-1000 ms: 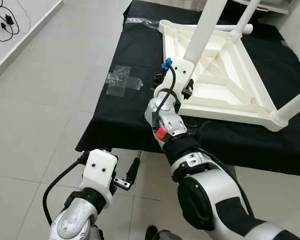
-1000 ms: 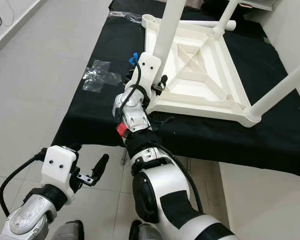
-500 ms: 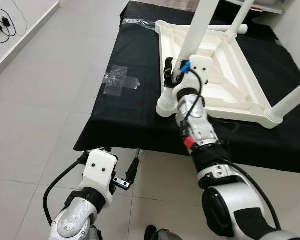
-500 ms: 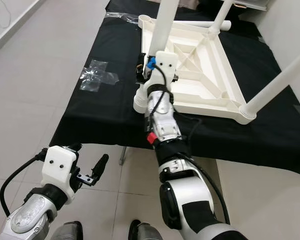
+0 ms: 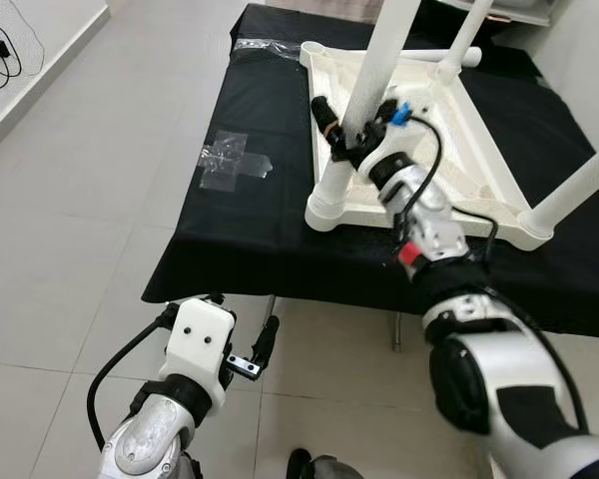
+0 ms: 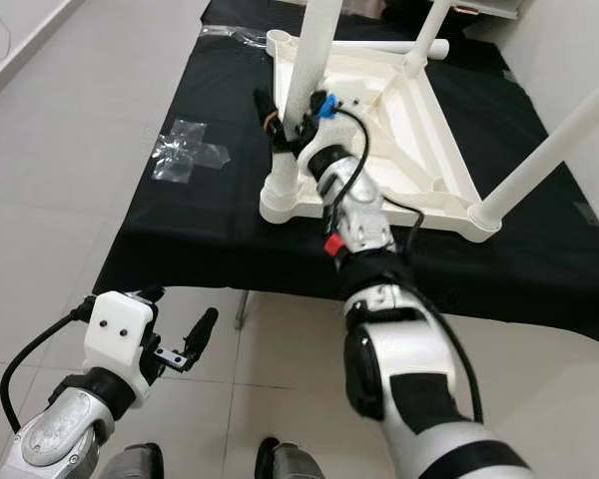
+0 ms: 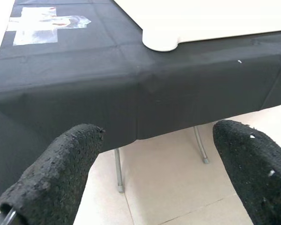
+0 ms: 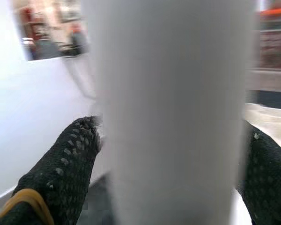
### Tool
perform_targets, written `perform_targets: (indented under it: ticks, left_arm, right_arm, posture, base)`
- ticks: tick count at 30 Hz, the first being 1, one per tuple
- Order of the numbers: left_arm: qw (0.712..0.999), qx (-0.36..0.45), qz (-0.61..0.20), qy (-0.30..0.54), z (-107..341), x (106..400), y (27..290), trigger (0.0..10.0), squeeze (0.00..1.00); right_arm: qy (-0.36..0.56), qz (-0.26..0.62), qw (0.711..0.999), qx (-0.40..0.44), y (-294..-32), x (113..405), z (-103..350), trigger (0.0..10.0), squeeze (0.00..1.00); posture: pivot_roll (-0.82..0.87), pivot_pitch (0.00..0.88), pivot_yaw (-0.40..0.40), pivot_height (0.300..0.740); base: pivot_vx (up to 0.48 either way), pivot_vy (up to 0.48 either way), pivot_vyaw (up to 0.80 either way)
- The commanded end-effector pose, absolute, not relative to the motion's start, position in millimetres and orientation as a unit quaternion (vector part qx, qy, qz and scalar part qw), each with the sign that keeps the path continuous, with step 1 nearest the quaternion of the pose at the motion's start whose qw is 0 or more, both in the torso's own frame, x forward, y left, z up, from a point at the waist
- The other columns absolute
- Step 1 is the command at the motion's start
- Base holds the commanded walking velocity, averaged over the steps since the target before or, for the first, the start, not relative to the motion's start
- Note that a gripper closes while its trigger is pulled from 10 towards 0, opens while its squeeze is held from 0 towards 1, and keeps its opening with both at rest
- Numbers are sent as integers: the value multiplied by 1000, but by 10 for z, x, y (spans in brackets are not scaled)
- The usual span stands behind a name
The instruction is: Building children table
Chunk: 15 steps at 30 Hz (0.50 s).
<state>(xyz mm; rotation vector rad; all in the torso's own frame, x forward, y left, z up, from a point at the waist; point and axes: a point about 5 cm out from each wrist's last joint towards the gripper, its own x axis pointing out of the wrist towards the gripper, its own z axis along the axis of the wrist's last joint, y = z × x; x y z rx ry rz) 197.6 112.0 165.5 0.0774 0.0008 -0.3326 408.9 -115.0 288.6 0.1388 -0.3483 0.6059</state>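
Observation:
A white children's table (image 5: 449, 150) lies upside down on a black-covered work table (image 5: 240, 249), its legs pointing up. My right gripper (image 5: 351, 125) is at the near-left leg (image 5: 379, 60), just above the corner socket (image 5: 329, 205). One black finger sits on each side of the leg, open around it. The right wrist view has this leg (image 8: 173, 112) between the two fingers (image 8: 65, 164). My left gripper (image 7: 157, 133) hangs low in front of the work table's near edge, open with nothing in it.
Two more legs stand up at the near-right corner (image 5: 579, 190) and the far corner (image 5: 469, 35). A clear plastic scrap (image 5: 235, 160) lies on the black cloth left of the white table. Tiled floor (image 5: 70, 220) spreads to the left, with cables (image 5: 0, 50) by the wall.
My right forearm has swung from the left side of the leg round to its right, with the gripper staying at the leg. The view has shifted a little. The left arm has not moved.

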Motion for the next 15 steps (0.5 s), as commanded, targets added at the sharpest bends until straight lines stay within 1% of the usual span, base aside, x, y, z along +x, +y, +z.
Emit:
perform_targets:
  ticks: [1,2,3,5,6,7,11,12,13,14,15]
  left_arm:
    - [984,38,-171,6,1623,1960,1097,10000,0]
    - [985,37,-171,6,1624,1956,1096,10000,0]
    - [985,37,-171,6,1624,1956,1096,10000,0]
    - [984,37,-171,6,1626,1946,1089,10000,0]
    - [984,37,-171,6,1626,1946,1089,10000,0]
    - [984,36,-172,7,1627,1938,1087,10000,0]
    - [984,37,-172,7,1627,1937,1086,10000,0]
    - [985,36,-171,7,1627,1938,1087,10000,0]
    - [985,37,-171,7,1627,1939,1087,10000,0]
    - [985,37,-171,7,1627,1939,1087,10000,0]
    - [985,36,-170,7,1628,1937,1086,10000,0]
  right_arm:
    - [-155,321,931,78,-1144,4091,2848,10000,0]
    - [-149,341,926,70,-1134,4091,2859,10000,0]
    - [-149,341,926,70,-1134,4091,2859,10000,0]
    - [-135,385,911,57,-1099,4086,2882,10000,0]
    - [-135,385,911,57,-1099,4086,2882,10000,0]
    - [-120,422,897,64,-1055,4083,2905,10000,0]
    - [-113,439,889,63,-1026,4082,2907,10000,0]
    - [-110,442,888,64,-1009,4084,2905,4549,0]
    - [-111,436,891,65,-999,4091,2907,471,0]
    - [-111,436,891,65,-999,4091,2907,471,0]
    - [-110,430,893,72,-990,4098,2907,0,0]
  posture:
    - [152,179,-145,740]
    - [159,184,-151,740]
    - [159,184,-151,740]
    - [164,188,-153,740]
    - [164,188,-153,740]
    - [165,189,-154,740]
    - [165,189,-154,740]
    - [165,189,-154,740]
    - [165,189,-154,740]
    - [165,189,-154,740]
    - [170,194,-157,740]
  base:
    - [0,0,0]
    - [0,0,0]
    - [0,0,0]
    - [0,0,0]
    - [0,0,0]
    - [0,0,0]
    - [0,0,0]
    - [0,0,0]
    - [0,0,0]
    - [0,0,0]
    - [0,0,0]
